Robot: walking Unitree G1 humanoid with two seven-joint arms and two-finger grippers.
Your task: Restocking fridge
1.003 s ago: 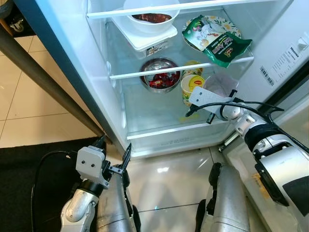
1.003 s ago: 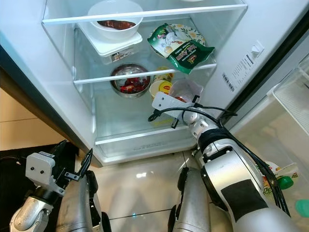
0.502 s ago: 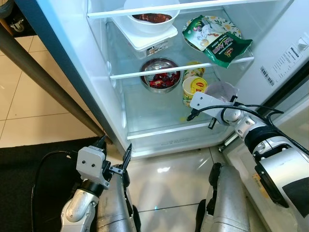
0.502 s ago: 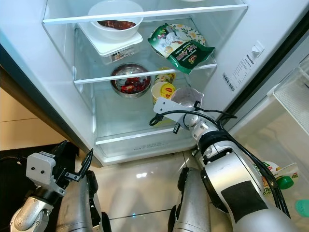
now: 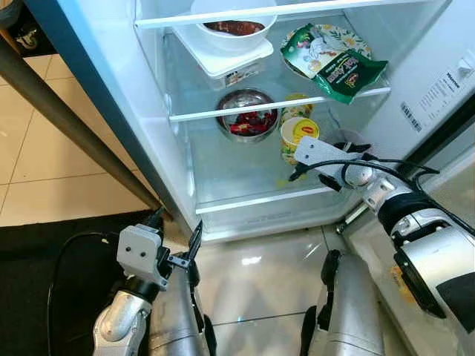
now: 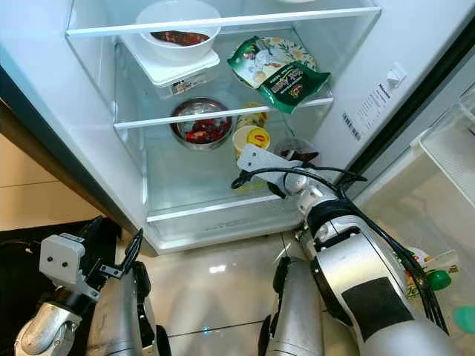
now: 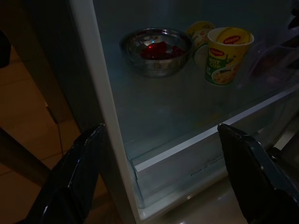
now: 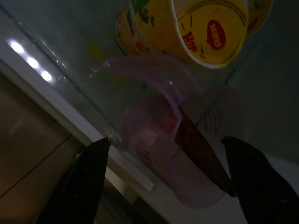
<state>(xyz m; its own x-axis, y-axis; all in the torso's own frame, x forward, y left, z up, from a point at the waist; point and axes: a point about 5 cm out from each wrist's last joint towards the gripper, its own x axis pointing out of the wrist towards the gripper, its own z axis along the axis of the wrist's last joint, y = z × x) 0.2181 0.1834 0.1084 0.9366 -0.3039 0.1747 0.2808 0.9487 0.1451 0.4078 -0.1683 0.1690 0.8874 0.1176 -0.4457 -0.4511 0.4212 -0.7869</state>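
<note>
Two arms are before you: your right arm reaches forward into the open fridge (image 5: 111, 81), its right pincer (image 8: 163, 186) spread wide with a finger on either side of a clear pinkish plastic cup (image 8: 187, 149) that stands on the lower glass shelf (image 5: 237, 174), while your left pincer (image 7: 159, 172) hangs low outside the fridge, fingers apart and holding nothing. On that same shelf, just beside the plastic cup, stands a yellow noodle cup (image 5: 299, 133) with a second one behind it, and a steel bowl (image 5: 246, 113) with red pieces inside sits further back. One shelf up you have a white bowl (image 5: 231, 28) of dark food set on a white lidded container, and a green snack packet (image 5: 338, 67) lying on a patterned plate.
</note>
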